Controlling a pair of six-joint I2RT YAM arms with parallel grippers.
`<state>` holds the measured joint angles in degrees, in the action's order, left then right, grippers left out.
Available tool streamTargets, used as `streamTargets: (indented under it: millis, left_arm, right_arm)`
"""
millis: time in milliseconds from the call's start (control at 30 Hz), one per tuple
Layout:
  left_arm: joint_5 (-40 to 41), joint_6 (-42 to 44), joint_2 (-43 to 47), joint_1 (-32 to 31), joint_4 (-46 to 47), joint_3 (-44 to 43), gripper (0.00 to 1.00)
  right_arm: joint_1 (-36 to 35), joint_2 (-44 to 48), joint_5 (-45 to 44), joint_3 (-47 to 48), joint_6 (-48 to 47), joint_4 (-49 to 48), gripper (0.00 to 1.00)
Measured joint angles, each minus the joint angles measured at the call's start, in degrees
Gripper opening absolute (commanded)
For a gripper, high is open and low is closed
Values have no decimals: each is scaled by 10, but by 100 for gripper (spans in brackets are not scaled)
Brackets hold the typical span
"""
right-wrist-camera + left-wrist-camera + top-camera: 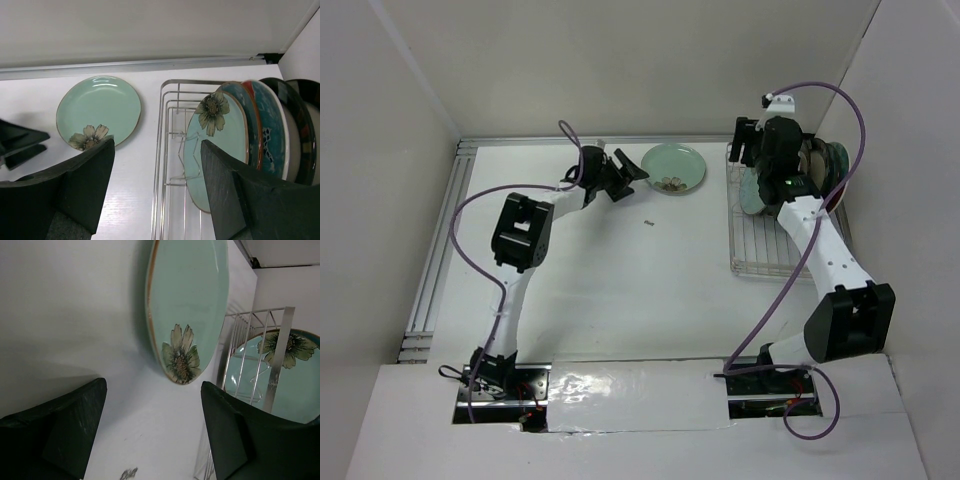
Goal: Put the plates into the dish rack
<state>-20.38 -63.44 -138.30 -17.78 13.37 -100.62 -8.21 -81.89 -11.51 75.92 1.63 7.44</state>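
One pale mint plate with a brown flower (674, 167) (187, 305) (98, 111) lies flat on the white table, left of the dish rack (765, 240) (170, 150). Several plates stand on edge at the rack's far end. The nearest is another mint flower plate (220, 145) (280, 375), with a red-and-teal plate (262, 125) and dark ones (295, 130) behind it. My left gripper (628, 172) (152, 430) is open and empty, low over the table just left of the flat plate. Above the rack's far left corner my right gripper (752, 150) (157, 185) hangs open, holding nothing.
A small dark mark (648, 222) (129, 473) is on the table near the left gripper. White walls close in the back and both sides. A metal rail (435, 260) runs along the left edge. The rack's near half (760, 255) holds only bare wires.
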Motion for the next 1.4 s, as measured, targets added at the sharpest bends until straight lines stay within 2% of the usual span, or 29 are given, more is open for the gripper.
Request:
streamTargets:
  millis: [233,367,500,533,633,800,900,1000,1200,1400]
  left_arm:
    - [38,-45,-59,-29,-19,-90,80]
    - [54,-76,-83,-36,-22,-122,67]
    - [66,-96,-109,-37,-28,-149,33]
    - [68,-103,-111,-37,-28,-148,18]
    - [73,-120,-112,-37,-20,-135,1]
    - [77,-122,-89,-34,19,-83,0]
    - [74,-108,-50,-29,38,-20,0]
    - [63,-89,9,-16,65,81,0]
    - [-17,-53,116,46,135,276,0]
    - [-91,-27,170,99,188,372,0]
  right_arm:
    - [-4,9,1,-7,12,7,77]
    - [-7,12,3,-12,19,9,77]
    - [-8,15,9,-17,29,13,77]
    - [-8,16,13,-19,33,14,77]
    - [-10,19,23,-23,38,16,78]
    - [-14,24,40,-25,43,27,78]
    - [-17,26,66,-25,45,34,80]
    - [-20,22,97,-23,46,43,81]
    - [-41,-5,156,-20,65,49,86]
    - [-47,-38,223,-20,94,47,88]
